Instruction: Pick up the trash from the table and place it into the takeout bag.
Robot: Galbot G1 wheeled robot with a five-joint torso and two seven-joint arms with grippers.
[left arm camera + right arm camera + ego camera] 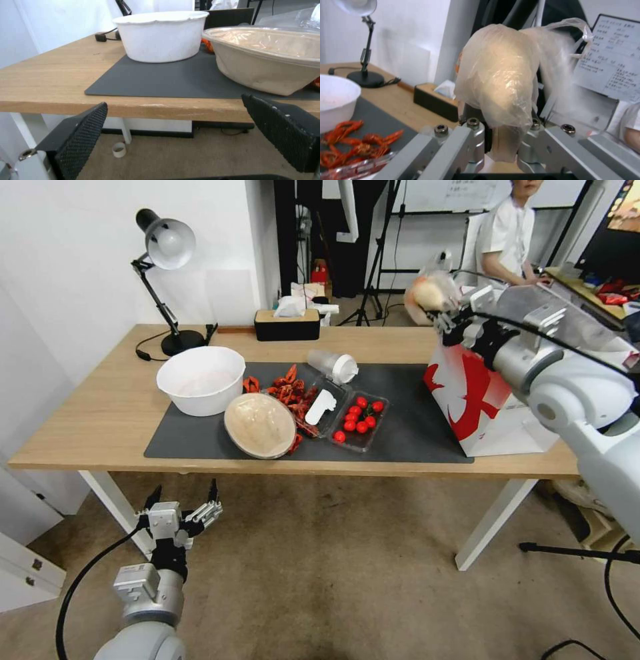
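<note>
A wooden surface [100, 413] stands against a white wall in an office room, a dark grey mat [407, 400] across its middle and a black desk lamp [163, 280] at the far corner. On the mat sit a big white bowl [201, 379], a round tan bowl [260, 425] covered with film, a heap of red crayfish shells [288, 387], a clear tray of cherry tomatoes [360, 419] and a clear plastic cup with white lid [333, 365] lying on its side.

The right gripper [445, 317] is raised above the far edge of the red-and-white takeout bag [480, 407], which stands at the mat's right end. Its jaws are clamped on the beige ball in clear wrap [501, 85], loose film trailing off to one side. The left gripper [181, 508] hangs below the front edge of the surface, jaws apart and holding nothing, facing the white bowl.

The step in hand appears to be dropping the ball into the bag. To do it well, the ball should be centred over the mouth and brought low before the jaws part, so the trailing wrap goes in too and does not catch on a rim or strap.

The right arm covers the bag's mouth in the head view, so how far the ball sits over the opening cannot be told. The bag's contents are hidden.
</note>
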